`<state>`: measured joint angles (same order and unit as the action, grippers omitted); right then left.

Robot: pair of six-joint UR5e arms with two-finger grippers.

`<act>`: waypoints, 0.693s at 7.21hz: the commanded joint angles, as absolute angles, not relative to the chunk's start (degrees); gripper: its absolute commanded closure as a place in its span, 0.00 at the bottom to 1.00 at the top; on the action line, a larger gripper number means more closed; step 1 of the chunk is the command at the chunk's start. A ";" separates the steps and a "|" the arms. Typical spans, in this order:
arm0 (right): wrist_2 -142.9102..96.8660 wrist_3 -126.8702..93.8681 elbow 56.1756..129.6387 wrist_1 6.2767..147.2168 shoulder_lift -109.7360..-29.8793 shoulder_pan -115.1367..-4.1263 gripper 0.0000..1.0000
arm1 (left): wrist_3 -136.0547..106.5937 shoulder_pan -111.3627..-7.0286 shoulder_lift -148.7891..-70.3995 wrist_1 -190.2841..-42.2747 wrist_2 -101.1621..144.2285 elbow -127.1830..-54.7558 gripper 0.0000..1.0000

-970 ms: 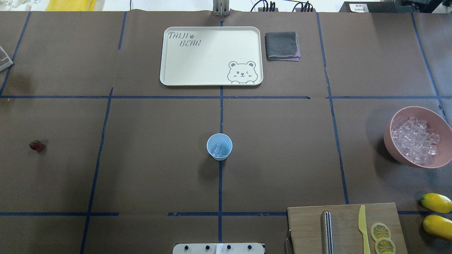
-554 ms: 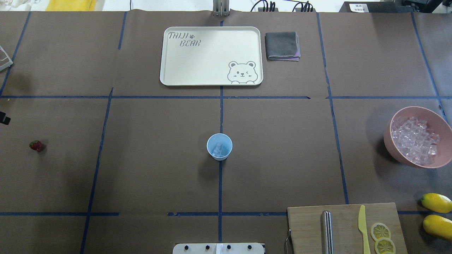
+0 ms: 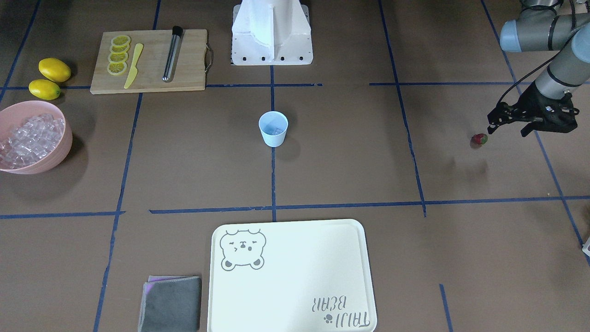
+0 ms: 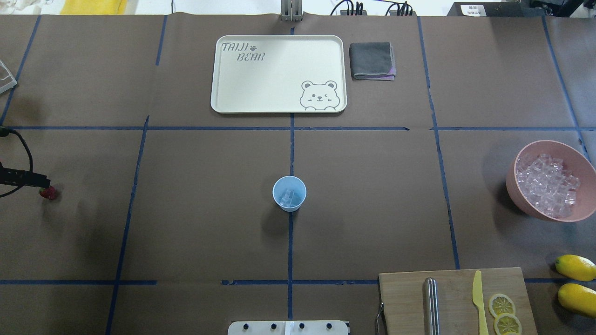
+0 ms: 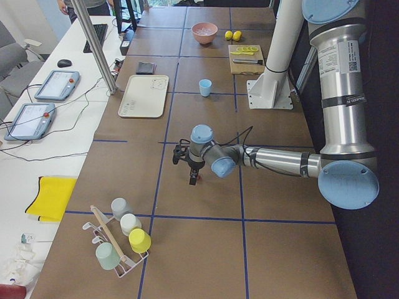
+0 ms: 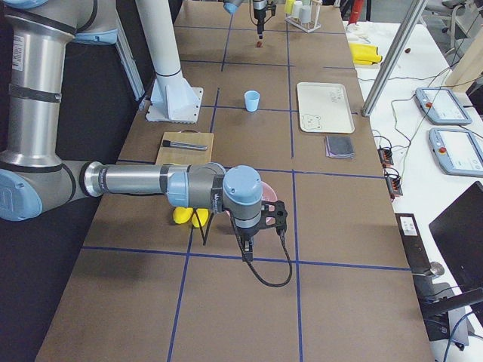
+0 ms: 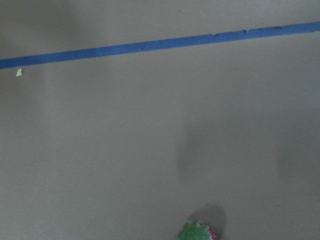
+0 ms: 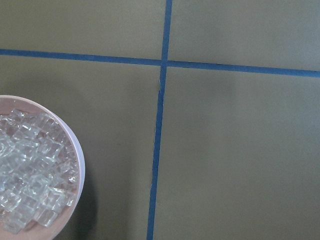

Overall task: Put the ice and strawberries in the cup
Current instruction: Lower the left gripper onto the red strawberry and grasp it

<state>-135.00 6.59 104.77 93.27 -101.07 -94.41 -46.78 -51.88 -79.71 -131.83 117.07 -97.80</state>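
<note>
Strawberry point(image 4: 48, 192) at far left of overhead view, lying on surface point(image 4: 186, 209), well apart from cup point(image 4: 289, 193) — light, soft, easily bruised. Best pinched gently across red flanks, under leafy cap. Left end effector point(image 3: 507, 130) just beside it, spread and empty; right end effector point(image 6: 247, 250), high up near the ice bowl — cannot tell if open or if empty.

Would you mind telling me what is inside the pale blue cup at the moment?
A few clear ice cubes lie in the cup. No berry is in it; the strawberry lies on the table. The cup's bottom under the ice is hidden.
</note>
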 commanded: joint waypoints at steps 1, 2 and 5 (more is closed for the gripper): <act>-135.00 6.59 104.68 93.25 -101.07 -94.39 0.00 | -49.39 -48.44 -79.37 -135.26 115.93 -96.42 0.00; -135.00 6.59 104.76 93.25 -101.07 -94.39 0.00 | -49.57 -47.73 -79.45 -135.35 115.93 -96.42 0.00; -135.00 6.68 104.68 93.25 -101.16 -94.39 0.00 | -48.87 -47.72 -79.98 -135.18 115.93 -95.10 0.15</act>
